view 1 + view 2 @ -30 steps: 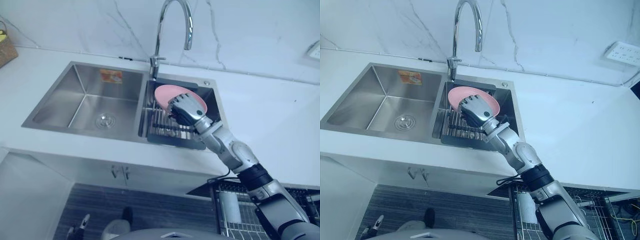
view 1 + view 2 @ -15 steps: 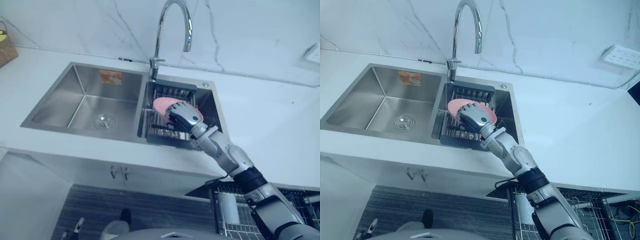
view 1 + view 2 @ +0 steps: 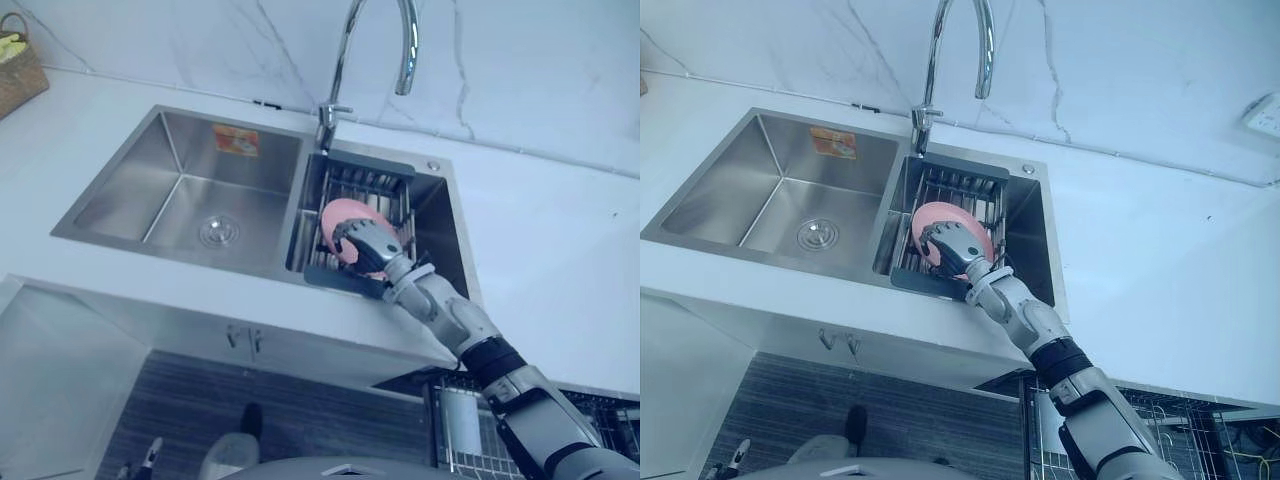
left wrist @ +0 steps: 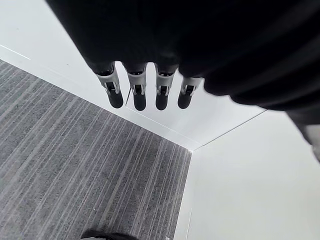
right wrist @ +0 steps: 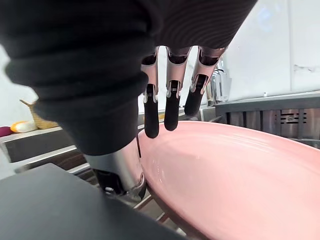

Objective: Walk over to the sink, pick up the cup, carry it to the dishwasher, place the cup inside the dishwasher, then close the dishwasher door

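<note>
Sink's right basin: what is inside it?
A wire drain rack sits in it, with a pink plate over the rack, its rim gripped by the robot's right hand. The hand covers part of the plate, and whatever lies under the rack is hidden.

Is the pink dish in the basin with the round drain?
No, the pink dish sits over the rack in the other basin, gripped by the right hand.

**Silver-grey limbs, dark ribbed band**

The right arm (image 3: 455, 322) is made of rounded silver-grey segments, with a black ribbed band (image 3: 497, 357) partway along. The right hand (image 3: 363, 244) has silver fingers (image 5: 171, 90) with dark tips, and a smooth silver-grey cover (image 5: 85, 60) over its back. The left hand (image 4: 139, 92) has the same silver, black-tipped fingers.
</note>
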`<state>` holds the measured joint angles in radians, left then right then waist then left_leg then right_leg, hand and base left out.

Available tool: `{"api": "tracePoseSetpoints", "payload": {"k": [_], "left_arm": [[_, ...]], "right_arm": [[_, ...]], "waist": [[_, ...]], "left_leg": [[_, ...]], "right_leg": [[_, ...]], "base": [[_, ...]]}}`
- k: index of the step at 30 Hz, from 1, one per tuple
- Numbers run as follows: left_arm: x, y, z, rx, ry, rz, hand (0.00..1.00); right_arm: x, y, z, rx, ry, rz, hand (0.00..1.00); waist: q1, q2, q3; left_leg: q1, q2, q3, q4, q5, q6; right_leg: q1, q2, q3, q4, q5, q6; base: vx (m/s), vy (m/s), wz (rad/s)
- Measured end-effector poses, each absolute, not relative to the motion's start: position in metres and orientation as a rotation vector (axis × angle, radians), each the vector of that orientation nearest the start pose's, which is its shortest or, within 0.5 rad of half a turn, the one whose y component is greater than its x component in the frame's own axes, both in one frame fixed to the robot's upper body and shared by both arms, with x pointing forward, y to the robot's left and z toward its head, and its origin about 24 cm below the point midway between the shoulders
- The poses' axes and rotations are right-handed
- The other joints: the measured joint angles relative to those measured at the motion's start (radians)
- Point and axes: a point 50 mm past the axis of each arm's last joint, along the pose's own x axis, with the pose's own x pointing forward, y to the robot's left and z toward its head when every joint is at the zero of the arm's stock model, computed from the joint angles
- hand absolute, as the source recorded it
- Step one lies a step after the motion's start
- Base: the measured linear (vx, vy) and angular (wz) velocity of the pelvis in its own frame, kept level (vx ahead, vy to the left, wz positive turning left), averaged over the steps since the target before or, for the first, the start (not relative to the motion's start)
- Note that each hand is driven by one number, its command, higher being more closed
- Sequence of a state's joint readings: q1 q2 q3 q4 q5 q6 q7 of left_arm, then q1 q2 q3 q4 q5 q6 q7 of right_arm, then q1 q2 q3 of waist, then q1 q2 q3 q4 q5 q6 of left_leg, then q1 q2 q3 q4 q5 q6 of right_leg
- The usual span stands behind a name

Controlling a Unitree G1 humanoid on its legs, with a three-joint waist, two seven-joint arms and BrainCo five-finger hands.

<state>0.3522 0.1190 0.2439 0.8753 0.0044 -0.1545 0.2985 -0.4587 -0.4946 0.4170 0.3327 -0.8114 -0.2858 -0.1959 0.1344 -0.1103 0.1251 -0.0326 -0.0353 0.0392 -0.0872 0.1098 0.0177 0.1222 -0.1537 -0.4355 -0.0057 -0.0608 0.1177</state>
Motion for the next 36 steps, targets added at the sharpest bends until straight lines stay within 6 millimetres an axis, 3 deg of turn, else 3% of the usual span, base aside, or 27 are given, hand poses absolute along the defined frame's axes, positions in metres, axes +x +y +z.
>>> {"api": "tracePoseSetpoints", "payload": {"k": [10,12,15,19,21,28,36], "left_arm": [[0.029,0.253,-0.143,0.196,1.017,0.634,0.0],[0.029,0.253,-0.143,0.198,1.018,0.64,0.0],[0.028,0.251,-0.143,0.202,1.021,0.657,0.0],[0.028,0.244,-0.145,0.194,1.032,0.658,0.0],[0.028,0.244,-0.146,0.193,1.039,0.659,0.0],[0.034,0.239,-0.145,0.209,1.058,0.623,0.0],[0.042,0.233,-0.145,0.219,1.087,0.565,0.0]], "right_arm": [[0.325,-0.151,0.106,-1.273,-0.426,0.105,0.0],[0.318,-0.154,0.117,-1.153,-0.418,0.017,0.0],[0.304,-0.159,0.112,-0.993,-0.353,-0.046,0.0],[0.289,-0.159,0.092,-0.87,-0.25,-0.042,0.0],[0.287,-0.157,0.089,-0.844,-0.233,-0.037,0.0],[0.285,-0.149,0.097,-0.817,-0.259,-0.003,0.0],[0.285,-0.143,0.095,-0.845,-0.247,0.012,0.0]], "waist": [[-0.028,0.006,0.018],[-0.03,0.014,0.024],[-0.048,0.022,0.027],[-0.078,0.027,0.029],[-0.078,0.029,0.03],[-0.079,0.052,0.028],[-0.078,0.055,0.027]], "left_leg": [[0.014,0.0,0.024,0.0,-0.002,-0.002],[0.026,0.006,0.046,0.0,-0.007,-0.006],[0.037,0.01,0.064,0.0,-0.016,-0.012],[0.043,0.013,0.077,0.0,-0.018,-0.011],[0.05,0.015,0.091,0.0,-0.021,-0.009],[0.054,0.016,0.098,0.0,-0.024,-0.005],[0.054,0.015,0.095,0.0,-0.023,-0.004]], "right_leg": [[0.0,-0.003,0.018,0.002,0.002,0.003],[-0.001,-0.004,0.042,0.005,0.003,0.002],[-0.001,-0.004,0.061,0.008,0.003,0.001],[-0.001,-0.004,0.081,0.008,0.003,0.002],[-0.001,-0.002,0.094,0.01,0.004,0.002],[0.0,0.0,0.097,0.011,0.004,0.002],[0.001,-0.001,0.095,0.012,0.004,0.002]], "base": [[-0.01,0.004,-0.05],[-0.03,0.016,-0.26],[-0.01,0.014,-0.2],[0.01,0.006,-0.16],[0.02,0.002,-0.18],[0.01,0.0,-0.03],[0.0,0.0,0.0]]}}
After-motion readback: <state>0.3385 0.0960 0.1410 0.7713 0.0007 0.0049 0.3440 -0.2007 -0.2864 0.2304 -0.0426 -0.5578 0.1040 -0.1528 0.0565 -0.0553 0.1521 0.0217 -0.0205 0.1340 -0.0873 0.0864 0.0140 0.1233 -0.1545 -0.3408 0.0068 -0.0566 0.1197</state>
